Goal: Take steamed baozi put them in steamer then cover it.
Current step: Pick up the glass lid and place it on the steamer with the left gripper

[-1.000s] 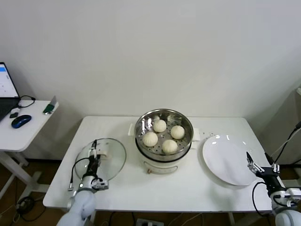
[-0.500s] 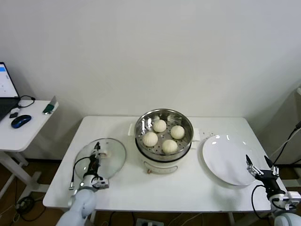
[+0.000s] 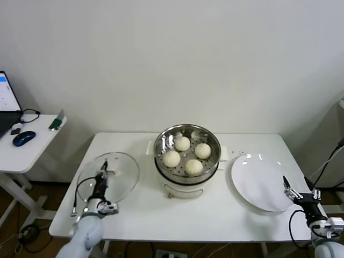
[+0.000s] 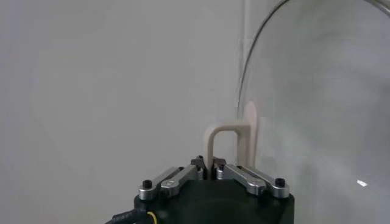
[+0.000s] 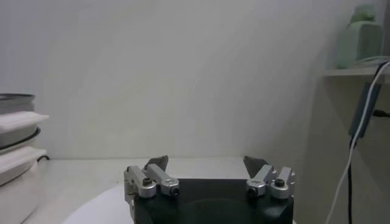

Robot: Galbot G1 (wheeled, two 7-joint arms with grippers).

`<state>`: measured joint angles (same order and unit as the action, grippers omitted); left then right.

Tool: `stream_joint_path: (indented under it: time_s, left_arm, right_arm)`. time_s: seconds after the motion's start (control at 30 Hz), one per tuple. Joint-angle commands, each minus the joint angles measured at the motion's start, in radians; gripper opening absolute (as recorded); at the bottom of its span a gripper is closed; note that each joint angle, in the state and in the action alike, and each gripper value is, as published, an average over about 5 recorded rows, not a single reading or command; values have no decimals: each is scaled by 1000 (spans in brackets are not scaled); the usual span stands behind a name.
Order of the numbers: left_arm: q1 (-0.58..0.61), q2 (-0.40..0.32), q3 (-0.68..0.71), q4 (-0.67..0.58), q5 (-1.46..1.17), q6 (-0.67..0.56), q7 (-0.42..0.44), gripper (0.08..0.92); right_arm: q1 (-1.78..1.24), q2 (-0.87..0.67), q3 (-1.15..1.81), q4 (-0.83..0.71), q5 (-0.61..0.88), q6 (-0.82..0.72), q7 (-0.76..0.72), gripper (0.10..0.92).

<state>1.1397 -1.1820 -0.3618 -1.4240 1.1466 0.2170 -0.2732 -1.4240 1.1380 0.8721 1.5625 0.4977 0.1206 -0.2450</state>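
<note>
Cover [image 3: 110, 171] tilted up off table [image 3: 215, 212], left of steamer [image 3: 187, 153] holding four baozi [image 3: 187, 156], handle [image 4: 234, 143] clamped in closed left gripper [image 3: 102, 174]; right gripper [image 3: 293, 192] wide open, empty, beside plate [image 3: 258, 183].

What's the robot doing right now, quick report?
Left gripper shut on lid handle. Right gripper open, idle by plate. Four buns in steamer. Nothing blocking.
</note>
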Motion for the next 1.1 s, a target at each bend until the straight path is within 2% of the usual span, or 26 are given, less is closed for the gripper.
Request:
stream_joint_path:
  time_s: [0.03, 0.17, 0.3, 0.43, 0.53, 0.63, 0.77, 0.9, 1.1]
  left_arm:
    - [132, 150, -18, -412, -58, 216, 63, 150]
    - [148, 247, -17, -559, -88, 313, 119, 150]
    - [124, 337, 0, -656, -115, 399, 173, 150]
    - [59, 426, 69, -710, -173, 478, 230, 150]
    - [-40, 455, 181, -724, -191, 530, 270, 150]
    - [-185, 417, 315, -707, -151, 564, 319, 150]
    - [-346, 278, 461, -637, -28, 568, 388, 150]
    - [-413, 127, 563, -559, 63, 568, 433, 150]
    - [-463, -13, 637, -421, 116, 568, 457, 150]
  right_arm:
    - [29, -20, -6, -24, -17, 1, 0, 823]
    - [49, -37, -23, -42, -36, 2, 0, 823]
    - [73, -43, -46, -58, -58, 5, 2, 823]
    - [99, -47, -76, -69, -75, 4, 4, 823]
    - [120, -57, -99, -83, -85, 2, 5, 823]
    - [140, -62, -114, -99, -93, 1, 6, 823]
    - [153, -56, -119, -110, -105, 1, 9, 823]
    - [154, -46, -114, -123, -115, 4, 8, 823]
    - [152, -36, -95, -140, -125, 11, 4, 823]
